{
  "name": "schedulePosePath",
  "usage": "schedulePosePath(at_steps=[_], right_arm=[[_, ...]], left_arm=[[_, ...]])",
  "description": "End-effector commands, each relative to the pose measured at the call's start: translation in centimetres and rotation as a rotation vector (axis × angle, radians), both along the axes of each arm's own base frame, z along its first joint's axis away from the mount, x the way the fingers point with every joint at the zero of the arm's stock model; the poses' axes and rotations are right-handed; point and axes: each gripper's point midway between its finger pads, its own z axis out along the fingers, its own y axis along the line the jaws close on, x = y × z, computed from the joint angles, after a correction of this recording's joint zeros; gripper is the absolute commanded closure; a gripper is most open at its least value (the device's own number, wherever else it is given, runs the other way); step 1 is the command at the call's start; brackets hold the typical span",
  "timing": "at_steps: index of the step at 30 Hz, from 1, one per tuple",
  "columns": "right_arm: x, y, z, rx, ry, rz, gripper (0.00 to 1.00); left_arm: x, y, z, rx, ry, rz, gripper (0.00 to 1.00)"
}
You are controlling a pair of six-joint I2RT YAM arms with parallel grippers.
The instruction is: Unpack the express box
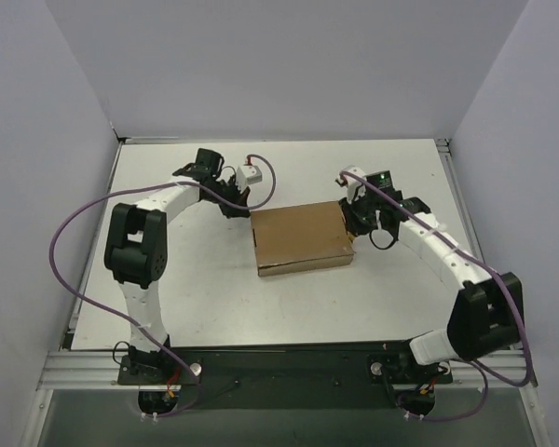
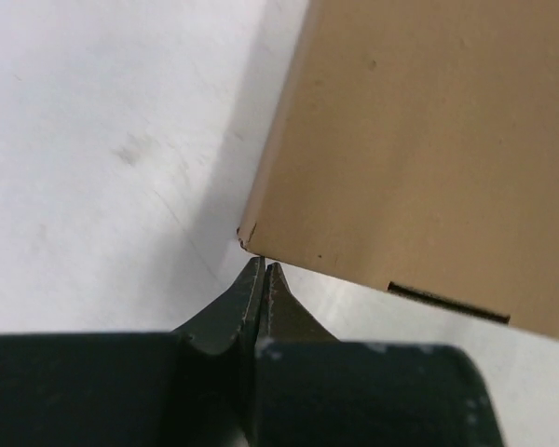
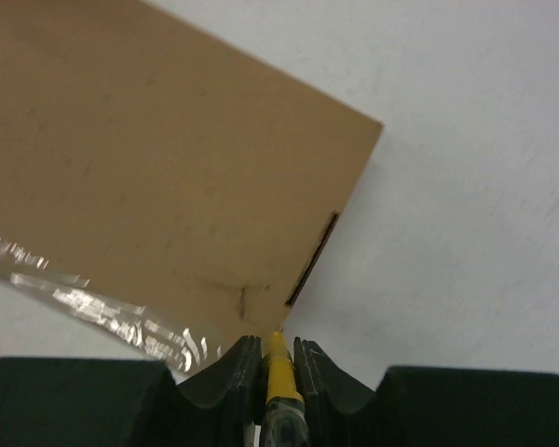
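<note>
The light was bright, even, from overhead. The box (image 2: 419, 140) threw a soft shadow on the worktop (image 2: 102, 140); its tape (image 3: 93, 303) glared white. The near fingers (image 2: 228, 315) looked slightly blurred.

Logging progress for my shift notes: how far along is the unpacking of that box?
Done: the right claw grips a small yellow knife. In hand: its tip is at the edge of the flat brown cardboard box, while the shut left claw sits at a corner. Left: clear tape is on, lid closed, nothing out.
</note>
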Motion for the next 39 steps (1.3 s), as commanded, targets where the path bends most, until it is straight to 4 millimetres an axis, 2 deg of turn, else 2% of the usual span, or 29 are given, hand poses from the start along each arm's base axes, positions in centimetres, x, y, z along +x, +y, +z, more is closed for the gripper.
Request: schedulePosePath(at_steps=[1, 3, 4, 5, 6, 7, 8, 9, 10, 11, 12, 13, 15, 16, 17, 19, 20, 22, 23, 25, 26, 28, 29, 30, 33, 34, 36, 37, 39], right_arm=[[-6.8, 0.2, 0.2, 0.017, 0.11, 0.107, 1.0], [-7.5, -0.2, 0.7, -0.007, 0.091, 0.1, 1.0], [-7.1, -0.5, 1.2, -0.013, 0.072, 0.088, 1.0], [-6.7, -0.5, 1.9, 0.0, 0.056, 0.093, 1.0], [-5.4, -0.7, 3.7, 0.022, 0.013, 0.089, 1.0], [-4.8, -0.4, 4.9, 0.035, -0.012, 0.11, 1.0], [-4.3, -0.2, 5.7, 0.036, -0.034, 0.137, 1.0], [-3.6, 0.6, 7.3, 0.049, -0.075, 0.199, 1.0], [-3.4, 1.0, 8.0, 0.054, -0.092, 0.231, 1.0], [-3.0, 1.5, 7.8, 0.057, -0.081, 0.257, 1.0], [-2.6, 1.8, 8.1, 0.059, -0.092, 0.282, 1.0], [-1.9, 2.1, 8.9, 0.053, -0.11, 0.282, 1.0], [-0.2, 1.6, 8.0, 0.019, -0.09, 0.227, 1.0], [1.1, 0.5, 8.3, 0.004, -0.1, 0.159, 1.0], [2.2, 0.1, 7.3, 0.004, -0.08, 0.121, 1.0], [5.3, -0.9, 8.2, 0.022, -0.147, 0.045, 1.0], [7.1, -0.8, 7.5, 0.01, -0.168, 0.041, 1.0], [9.3, -0.8, 7.4, -0.009, -0.206, 0.034, 1.0], [11.3, -0.5, 7.3, -0.012, -0.233, 0.025, 1.0], [13.0, -0.3, 6.6, -0.015, -0.243, 0.019, 1.0], [14.5, 0.0, 5.9, -0.019, -0.25, 0.01, 1.0], [15.9, 0.3, 5.4, -0.021, -0.261, 0.003, 1.0], [16.5, 0.6, 4.1, -0.019, -0.246, 0.007, 1.0], [17.1, 1.0, 4.4, -0.009, -0.256, 0.016, 1.0], [16.9, 2.1, 2.7, -0.003, -0.215, 0.083, 1.0], [16.5, 2.2, 2.2, -0.007, -0.199, 0.095, 1.0], [14.9, 2.4, 1.4, -0.003, -0.144, 0.129, 1.0], [13.6, 2.5, 0.4, 0.007, -0.101, 0.146, 1.0], [11.7, 2.1, 0.6, 0.01, -0.073, 0.154, 1.0]], left_arm=[[5.8, -3.9, 3.8, -0.152, -0.123, 0.05, 1.0], [5.8, -5.0, 4.5, -0.18, -0.11, 0.057, 1.0], [5.9, -5.1, 4.9, -0.19, -0.117, 0.064, 1.0], [5.6, -5.2, 6.4, -0.215, -0.122, 0.077, 1.0], [4.8, -5.1, 6.6, -0.234, -0.1, 0.081, 1.0], [4.8, -5.2, 7.6, -0.26, -0.126, 0.082, 1.0], [4.3, -5.1, 9.8, -0.293, -0.146, 0.092, 1.0], [3.8, -5.0, 10.2, -0.307, -0.148, 0.092, 1.0], [3.0, -5.1, 10.2, -0.318, -0.138, 0.081, 1.0], [2.3, -5.1, 11.2, -0.335, -0.139, 0.077, 1.0], [1.9, -5.2, 11.3, -0.337, -0.13, 0.076, 1.0], [1.2, -5.0, 11.0, -0.326, -0.094, 0.08, 1.0], [0.3, -4.7, 10.7, -0.309, -0.046, 0.095, 1.0], [0.0, -3.9, 10.0, -0.281, -0.019, 0.126, 1.0], [-0.7, -3.4, 9.6, -0.267, -0.008, 0.138, 1.0], [-1.2, -2.3, 8.6, -0.241, 0.003, 0.184, 1.0], [-1.8, -1.3, 7.6, -0.223, 0.029, 0.225, 1.0], [-2.4, -0.6, 6.8, -0.209, 0.053, 0.256, 1.0], [-2.7, -0.2, 6.1, -0.19, 0.064, 0.273, 1.0], [-3.9, 0.2, 4.7, -0.17, 0.104, 0.276, 1.0], [-4.1, 0.2, 4.3, -0.165, 0.11, 0.275, 1.0], [-4.8, 0.2, 3.4, -0.156, 0.136, 0.275, 1.0], [-4.8, 0.1, 2.9, -0.151, 0.153, 0.28, 1.0], [-4.9, 0.0, 2.5, -0.15, 0.162, 0.276, 1.0], [-4.3, -0.3, 1.7, -0.143, 0.167, 0.273, 1.0], [-3.5, -0.4, 2.1, -0.143, 0.153, 0.271, 1.0], [-2.8, -0.7, 1.5, -0.134, 0.158, 0.26, 1.0], [-1.8, -1.0, 2.2, -0.147, 0.141, 0.252, 1.0], [-0.9, -1.4, 2.0, -0.156, 0.143, 0.241, 1.0]])
